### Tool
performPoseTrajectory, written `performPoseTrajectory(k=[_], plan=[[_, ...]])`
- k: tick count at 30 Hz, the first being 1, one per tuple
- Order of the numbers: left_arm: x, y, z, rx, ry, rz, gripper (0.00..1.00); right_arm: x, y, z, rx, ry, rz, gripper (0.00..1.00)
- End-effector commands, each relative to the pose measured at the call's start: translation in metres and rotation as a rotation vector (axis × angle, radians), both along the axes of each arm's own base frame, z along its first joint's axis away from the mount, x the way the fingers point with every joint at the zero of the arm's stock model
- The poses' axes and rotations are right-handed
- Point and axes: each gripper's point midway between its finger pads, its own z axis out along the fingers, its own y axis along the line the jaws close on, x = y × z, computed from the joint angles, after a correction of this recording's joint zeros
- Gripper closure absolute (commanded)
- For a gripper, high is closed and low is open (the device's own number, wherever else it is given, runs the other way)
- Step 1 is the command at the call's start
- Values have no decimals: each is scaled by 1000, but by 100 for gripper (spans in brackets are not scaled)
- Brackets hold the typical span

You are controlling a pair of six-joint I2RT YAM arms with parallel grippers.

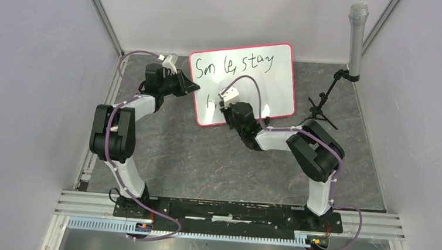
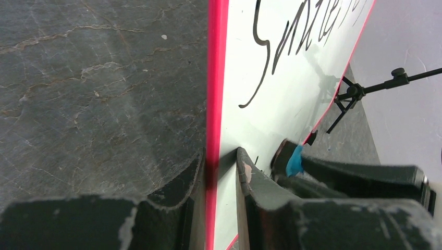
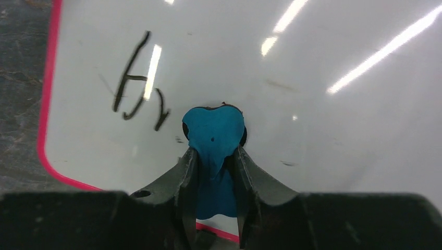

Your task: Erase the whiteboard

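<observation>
The whiteboard (image 1: 242, 82) sits in the upper middle of the overhead view, on the dark stone-patterned tabletop (image 1: 204, 165), with its pink-red frame turned slightly askew. Black handwriting runs along its upper part, and a few more strokes sit low on its left side.

The left hand (image 2: 219, 161) comes in from the left and pinches the board's left edge. In its own camera the pink frame runs straight down between the two fingers.

The right hand (image 3: 215, 156) reaches up across the board's lower edge, and its arm hides part of the lower writing from above. Its fingers are pressed onto a blue eraser (image 3: 213, 130), whose face lies against the white surface just right of the remaining low strokes.

At the upper right of the overhead view stands a grey microphone (image 1: 357, 34) on a small black tripod. The tripod's legs are near the board's right edge but apart from it.
</observation>
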Motion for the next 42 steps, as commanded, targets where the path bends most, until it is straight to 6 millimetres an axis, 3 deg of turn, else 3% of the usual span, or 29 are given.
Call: performPoseTrajectory(k=[1,5,8,13,21,25,30,38,42], plan=[[3,6,15,50,-67,25,98,24,-92,-17,-34,59,-234,100],[3,7,13,57,-64,27,98,28,-132,-26,-58,75,-323,100],[3,7,13,55,-62,24,98,27,-132,-28,-74,80,-301,100],[3,6,15,56,-67,23,98,20,-91,-30,-67,87,-200,100],[3,6,16,53,-67,20,98,-7,19,-22,-93,54,39,100],[3,6,18,51,-71,20,98,-9,44,-19,-76,59,93,100],[3,6,19,51,-73,25,98,3,21,-14,-79,45,3,100],[3,8,17,55,-67,33,98,19,-80,-25,-98,69,-251,100],[4,8,18,54,-67,31,98,17,-99,-30,-128,74,-284,100]])
